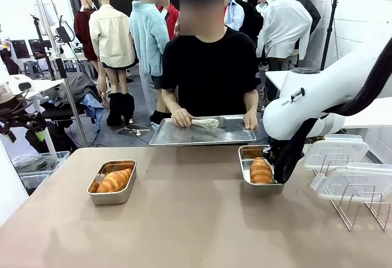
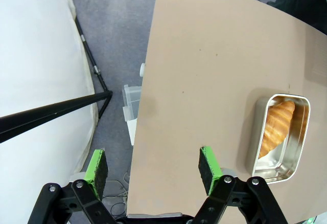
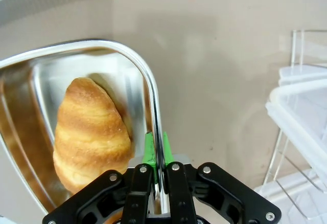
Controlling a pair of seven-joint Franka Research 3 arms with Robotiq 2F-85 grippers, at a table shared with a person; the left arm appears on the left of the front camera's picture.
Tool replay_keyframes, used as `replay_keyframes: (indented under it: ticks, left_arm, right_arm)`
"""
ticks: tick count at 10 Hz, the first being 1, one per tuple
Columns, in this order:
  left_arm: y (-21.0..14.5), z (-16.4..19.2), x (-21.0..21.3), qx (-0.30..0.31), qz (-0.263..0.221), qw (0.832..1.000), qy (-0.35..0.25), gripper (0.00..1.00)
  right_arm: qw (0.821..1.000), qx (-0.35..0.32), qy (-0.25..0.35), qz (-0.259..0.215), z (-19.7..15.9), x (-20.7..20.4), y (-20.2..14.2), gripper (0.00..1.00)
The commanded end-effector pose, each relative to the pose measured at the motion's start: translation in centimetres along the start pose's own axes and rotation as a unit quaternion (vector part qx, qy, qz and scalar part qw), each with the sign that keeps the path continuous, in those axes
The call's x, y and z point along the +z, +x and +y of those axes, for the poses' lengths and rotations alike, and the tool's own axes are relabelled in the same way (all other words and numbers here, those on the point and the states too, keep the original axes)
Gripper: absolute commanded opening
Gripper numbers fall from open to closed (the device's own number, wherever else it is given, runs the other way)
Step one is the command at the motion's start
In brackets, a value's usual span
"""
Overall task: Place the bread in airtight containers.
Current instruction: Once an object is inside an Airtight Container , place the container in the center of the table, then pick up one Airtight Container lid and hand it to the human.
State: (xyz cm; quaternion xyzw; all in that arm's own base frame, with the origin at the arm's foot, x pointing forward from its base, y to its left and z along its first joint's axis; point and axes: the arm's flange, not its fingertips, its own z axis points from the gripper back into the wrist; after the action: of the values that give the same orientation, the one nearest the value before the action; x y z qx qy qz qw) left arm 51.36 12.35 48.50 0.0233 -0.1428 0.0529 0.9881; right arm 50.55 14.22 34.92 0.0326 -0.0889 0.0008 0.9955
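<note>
1. Steel is in the grip: the right gripper (image 3: pixel 154 150) is clamped on the side wall of the right tin (image 1: pixel 262 188), with a pad on either side of the rim.
2. The left gripper (image 2: pixel 153 165) hangs with its jaws wide apart over the edge of the table (image 2: pixel 204 55), holding nothing. The left tin (image 2: pixel 278 168) is well off to one side.
3. Each tin holds one roll, the right croissant (image 1: pixel 261 171) and the left croissant (image 1: pixel 114 180). Neither tin has a lid.
4. Loading looks done. I'd judge the right tin is being shifted or steadied, though I can't tell whether it is off the table.
5. Lidding comes next. The clear lids (image 1: pixel 337 152) rest on the wire rack (image 1: pixel 354 210) near the right tin, and each needs squaring to its rim before it is pressed on.
</note>
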Motion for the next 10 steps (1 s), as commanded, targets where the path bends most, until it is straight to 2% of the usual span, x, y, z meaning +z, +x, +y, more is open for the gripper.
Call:
replay_keyframes:
  ticks: [1, 4, 5, 6, 7, 10]
  left_arm:
    - [0.0, 0.0, 0.2, 0.003, -0.001, 1.0, 0.006, 0.92]
    - [0.0, 0.0, 0.2, 0.003, -0.001, 1.0, 0.006, 0.92]
    - [0.0, 0.0, 0.2, 0.003, -0.001, 1.0, 0.006, 0.92]
    - [0.0, 0.0, 0.2, 0.003, -0.001, 1.0, 0.006, 0.92]
    - [0.0, 0.0, 0.2, 0.003, -0.001, 1.0, 0.006, 0.92]
    - [0.0, 0.0, 0.2, 0.003, -0.001, 1.0, 0.006, 0.92]
  right_arm:
    - [1.0, 0.003, -0.016, -0.004, 0.9, -1.1, 1.3, 0.0]
    - [1.0, 0.0, -0.025, -0.003, 1.3, -2.8, 2.1, 0.0]
    - [1.0, -0.002, -0.026, -0.001, 1.4, -3.1, 2.2, 0.02]
    - [1.0, -0.005, -0.03, 0.003, 1.4, -3.3, 2.2, 0.08]
    - [1.0, -0.006, -0.03, 0.008, 1.4, -3.5, 2.2, 0.24]
    - [0.999, -0.006, -0.032, 0.021, 1.7, -4.0, 2.5, 0.8]
